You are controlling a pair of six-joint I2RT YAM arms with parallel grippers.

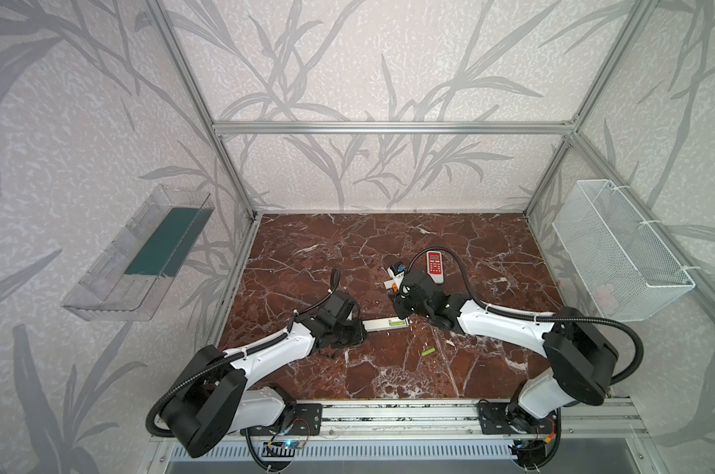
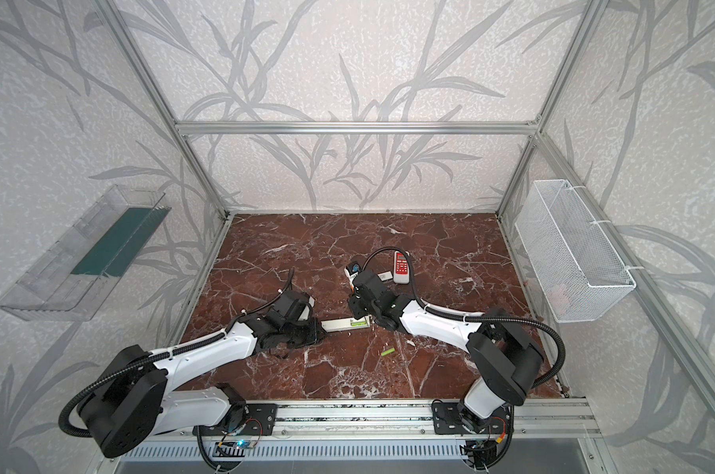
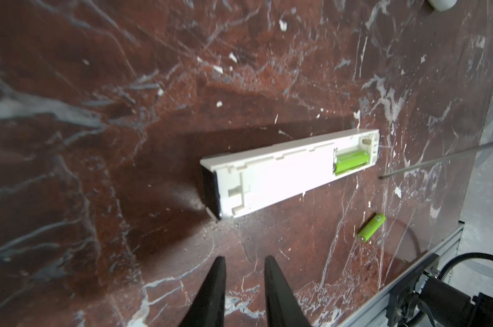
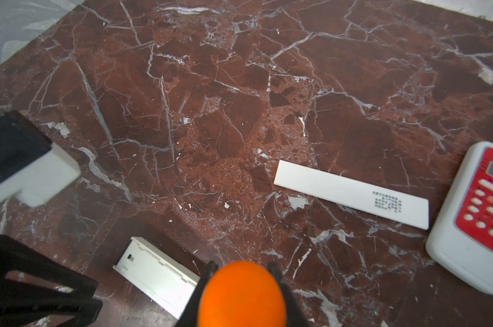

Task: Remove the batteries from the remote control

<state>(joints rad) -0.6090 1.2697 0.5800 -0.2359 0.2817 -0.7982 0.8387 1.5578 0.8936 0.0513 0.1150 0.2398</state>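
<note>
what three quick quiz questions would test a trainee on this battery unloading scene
1. True or false: the open battery bay of the white remote is empty.
2. Where does the loose battery lie? A on the table; B inside the white remote; C on top of the white remote.
3. Fill in: the right fingers clamp the tool by its ____ handle.
Key: 1 false, one green battery sits in it; 2 A; 3 orange.
</note>
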